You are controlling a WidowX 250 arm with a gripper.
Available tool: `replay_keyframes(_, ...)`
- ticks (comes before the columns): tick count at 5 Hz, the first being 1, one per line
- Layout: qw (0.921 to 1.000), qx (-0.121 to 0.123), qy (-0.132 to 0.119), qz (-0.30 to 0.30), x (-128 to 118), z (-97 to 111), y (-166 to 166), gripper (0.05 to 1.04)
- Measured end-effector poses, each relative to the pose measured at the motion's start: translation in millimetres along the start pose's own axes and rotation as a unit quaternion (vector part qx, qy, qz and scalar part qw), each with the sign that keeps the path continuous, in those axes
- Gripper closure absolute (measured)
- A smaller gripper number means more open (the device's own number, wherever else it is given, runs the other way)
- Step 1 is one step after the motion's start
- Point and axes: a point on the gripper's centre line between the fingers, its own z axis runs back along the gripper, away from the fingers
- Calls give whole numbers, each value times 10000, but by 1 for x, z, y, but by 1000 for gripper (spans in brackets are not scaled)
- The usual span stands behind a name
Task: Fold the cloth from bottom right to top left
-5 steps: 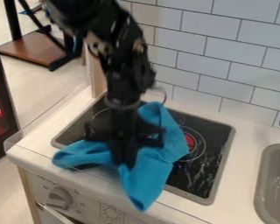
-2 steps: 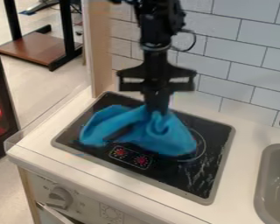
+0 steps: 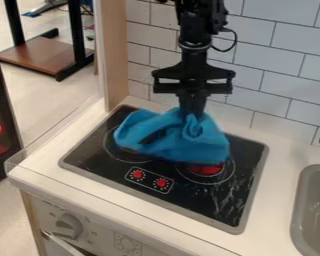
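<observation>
Your tool (image 3: pixel 192 114) has blue cloth (image 3: pixel 206 146) pinched near back edge of cooktop (image 3: pixel 213 200). Bulk spreads toward front and left edges; fold likely needs you heading back-left.

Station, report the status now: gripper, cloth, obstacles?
Gripper closed on blue cloth. Cloth bunched on black cooktop, not flat. Tiled wall behind.

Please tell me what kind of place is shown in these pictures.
It looks like a toy kitchen set up in a room, perhaps a lab. The signs are the black stovetop with red burner marks, the grey sink at the right, and the white tiled wall behind.
</observation>
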Motion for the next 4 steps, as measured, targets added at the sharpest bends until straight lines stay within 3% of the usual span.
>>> replay_keyframes(3,9996,195,-109,146,37,-39,0,1029)
replay_keyframes(4,9989,434,-111,160,47,-62,2,1029)
